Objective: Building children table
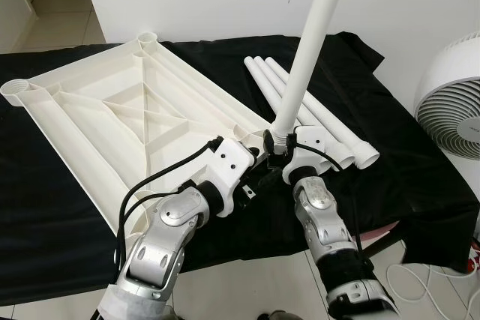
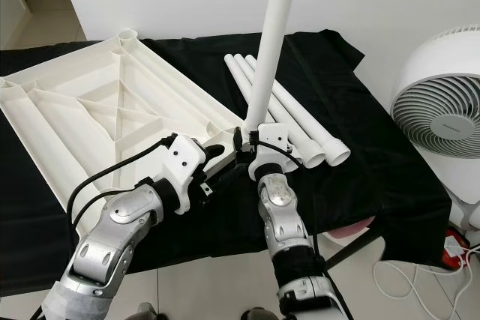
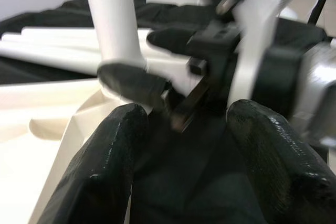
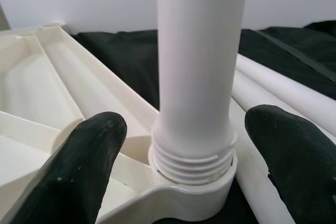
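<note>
Head views: tabletop [image 1: 112, 118] upside down on black cloth [image 1: 420, 185], upright leg [image 1: 311, 43] in its near corner socket; three spare legs [image 2: 289, 110] beside.
Left wrist: left gripper [image 3: 178, 145] wide, empty, near leg base.
Right wrist: right gripper [image 4: 186, 145] wide, fingers [image 4: 86, 145] straddling leg threads, not touching.

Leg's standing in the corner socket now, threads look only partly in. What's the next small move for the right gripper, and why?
Probably close the right gripper on the upright leg and twist it further in. Its jaws stand open either side of the leg, and several threads sit exposed above the tabletop's corner socket, so the leg looks only partly seated.
</note>
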You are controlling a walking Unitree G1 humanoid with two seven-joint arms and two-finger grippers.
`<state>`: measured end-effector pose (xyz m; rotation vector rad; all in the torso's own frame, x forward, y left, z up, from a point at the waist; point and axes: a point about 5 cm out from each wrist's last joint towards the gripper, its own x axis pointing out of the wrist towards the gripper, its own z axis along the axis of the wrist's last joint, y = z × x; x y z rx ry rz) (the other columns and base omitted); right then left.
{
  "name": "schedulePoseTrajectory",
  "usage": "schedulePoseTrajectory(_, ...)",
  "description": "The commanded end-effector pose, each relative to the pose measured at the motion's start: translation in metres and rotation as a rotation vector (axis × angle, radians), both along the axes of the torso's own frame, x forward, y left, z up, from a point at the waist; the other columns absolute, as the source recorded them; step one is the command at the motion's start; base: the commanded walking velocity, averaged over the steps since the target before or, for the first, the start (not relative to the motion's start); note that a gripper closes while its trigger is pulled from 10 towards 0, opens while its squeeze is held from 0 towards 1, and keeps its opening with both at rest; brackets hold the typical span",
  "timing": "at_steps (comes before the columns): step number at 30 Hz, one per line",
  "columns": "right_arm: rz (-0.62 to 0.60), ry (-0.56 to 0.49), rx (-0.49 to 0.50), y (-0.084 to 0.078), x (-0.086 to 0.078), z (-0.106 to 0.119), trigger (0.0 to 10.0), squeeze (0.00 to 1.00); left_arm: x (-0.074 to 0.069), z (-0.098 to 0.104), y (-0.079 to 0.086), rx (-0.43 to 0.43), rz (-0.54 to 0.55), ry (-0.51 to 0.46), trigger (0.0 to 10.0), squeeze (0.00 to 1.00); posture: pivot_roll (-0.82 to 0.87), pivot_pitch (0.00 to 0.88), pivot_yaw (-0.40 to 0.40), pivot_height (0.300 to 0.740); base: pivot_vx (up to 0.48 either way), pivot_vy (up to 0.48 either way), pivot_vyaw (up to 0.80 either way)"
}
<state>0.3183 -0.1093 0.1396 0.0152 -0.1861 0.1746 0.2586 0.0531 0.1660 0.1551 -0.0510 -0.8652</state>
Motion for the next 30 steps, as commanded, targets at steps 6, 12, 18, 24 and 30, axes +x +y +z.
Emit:
schedulePoseTrajectory(6,0.033,0.020,-0.001,-0.004,-0.011,-0.007,10.0,0.00,0.016,-0.013,0.011,0.031,0.202,0.067,10.0,0.00,-0.07,0.054,0.020,0.740,0.000,0.000,0.00)
schedulePoseTrajectory(12,0.019,0.038,-0.009,-0.007,-0.014,-0.010,4.8,0.00,0.027,-0.017,0.016,0.043,0.269,0.102,10.0,0.00,-0.08,0.049,0.026,0.740,0.000,0.000,0.00)
schedulePoseTrajectory(18,0.003,0.033,0.009,-0.011,-0.021,-0.009,10.0,0.00,0.038,-0.019,0.023,0.074,0.319,0.100,10.0,0.00,-0.10,0.049,0.042,0.740,0.000,0.000,0.00)
schedulePoseTrajectory(24,-0.064,0.013,0.017,-0.023,-0.023,-0.003,10.0,0.00,0.040,-0.021,0.026,0.104,0.307,0.101,10.0,0.00,-0.12,0.047,0.052,0.740,0.000,0.000,0.00)
schedulePoseTrajectory(30,-0.090,0.009,0.017,-0.028,-0.025,-0.002,10.0,0.00,0.037,-0.024,0.027,0.142,0.283,0.112,10.0,0.00,-0.13,0.045,0.059,0.740,0.000,0.000,0.00)
